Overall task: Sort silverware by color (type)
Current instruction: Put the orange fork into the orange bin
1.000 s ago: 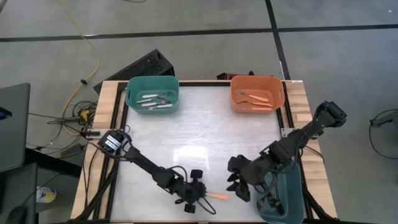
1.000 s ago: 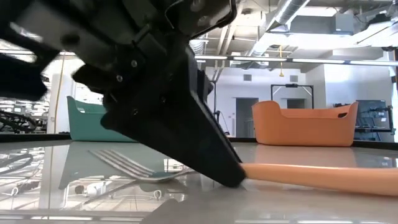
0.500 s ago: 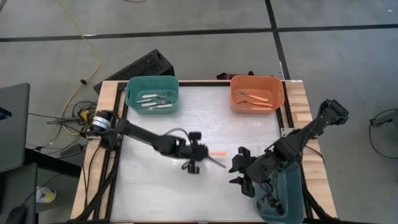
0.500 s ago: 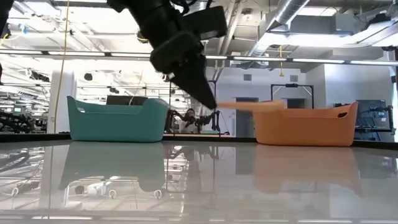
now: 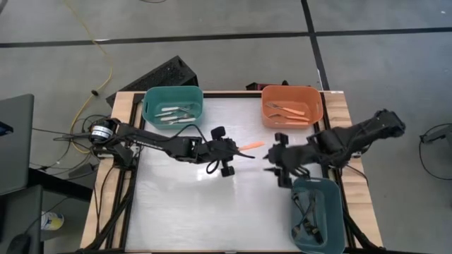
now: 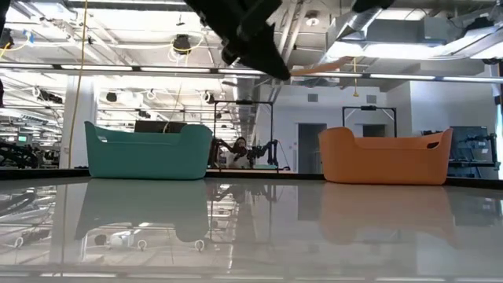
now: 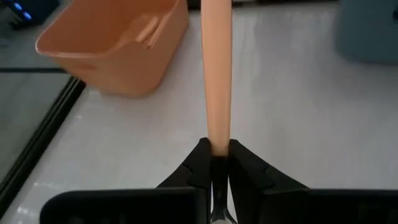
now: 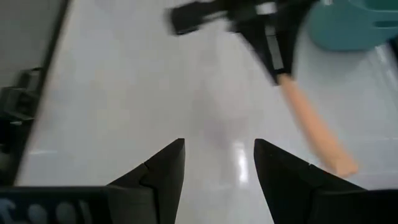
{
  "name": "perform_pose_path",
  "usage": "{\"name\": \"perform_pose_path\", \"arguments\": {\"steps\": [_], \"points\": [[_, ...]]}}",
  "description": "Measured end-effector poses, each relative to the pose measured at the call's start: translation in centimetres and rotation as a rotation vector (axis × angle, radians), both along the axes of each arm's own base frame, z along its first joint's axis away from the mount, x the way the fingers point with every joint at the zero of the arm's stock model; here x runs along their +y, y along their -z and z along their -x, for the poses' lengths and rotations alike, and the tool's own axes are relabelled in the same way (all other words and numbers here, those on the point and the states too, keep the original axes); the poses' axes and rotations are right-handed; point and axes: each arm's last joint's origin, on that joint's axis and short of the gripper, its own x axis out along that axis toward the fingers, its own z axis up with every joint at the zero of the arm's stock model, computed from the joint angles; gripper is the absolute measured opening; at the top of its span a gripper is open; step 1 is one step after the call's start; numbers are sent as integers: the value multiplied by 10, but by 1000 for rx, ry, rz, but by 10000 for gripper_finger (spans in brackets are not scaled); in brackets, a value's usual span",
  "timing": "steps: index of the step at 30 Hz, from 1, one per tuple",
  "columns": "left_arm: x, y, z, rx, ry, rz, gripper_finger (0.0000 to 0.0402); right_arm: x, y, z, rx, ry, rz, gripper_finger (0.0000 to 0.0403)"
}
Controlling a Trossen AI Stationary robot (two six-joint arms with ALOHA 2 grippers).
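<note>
My left gripper (image 5: 238, 149) hovers over the middle of the table, shut on an orange-handled fork (image 5: 252, 146). The handle juts out past the fingertips (image 7: 216, 74) toward my right gripper (image 5: 272, 159). That gripper is open and bare just to the right, facing the fork (image 8: 314, 134). In the low view the handle (image 6: 322, 69) shows high above the tabletop. The fork's tines are hidden inside the left gripper. An orange bin (image 5: 292, 107) at the far right holds orange-handled forks. White-handled forks lie in a teal bin (image 5: 173, 107) at the far left. My left gripper pinches the fork between its two fingers where the orange handle ends toward the metal neck (image 7: 216, 148). The fingers lie along the fork, slanting down from the table's left. The handle points straight out beyond the fingertips. The whole fork is lifted clear of the table.
A dark teal bin (image 5: 318, 215) with dark-handled pieces stands at the near right corner, below my right arm. Between the bins lies the bare white tabletop (image 5: 183, 197). Cables and a black box (image 5: 159, 76) lie off the table's far left.
My left gripper has carried the orange-handled fork up off the table at the near edge and toward the far edge, to mid-table; the fork now hangs clear. My right gripper has left the near-right bin, moved toward the far edge and rolled, staying open.
</note>
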Motion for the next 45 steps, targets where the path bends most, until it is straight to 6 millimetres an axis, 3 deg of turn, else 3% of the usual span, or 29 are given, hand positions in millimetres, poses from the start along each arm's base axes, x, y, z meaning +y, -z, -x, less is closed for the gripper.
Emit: {"name": "perform_pose_path", "arguments": {"steps": [8, 18, 24, 45], "points": [[-1, 0, -2, -28, 5, 28, 16, -33, 6, -8, 77, -15, 158, 214], [-9, -2, -3, -46, 41, 29, 16, -57, 8, -9, 141, -110, 297, 214], [-13, -3, -4, -66, 49, 32, 16, -64, 9, -9, 151, -174, 191, 214], [-12, -9, -6, -124, 30, 4, 16, -69, 9, -9, 154, -177, 206, 214]]}}
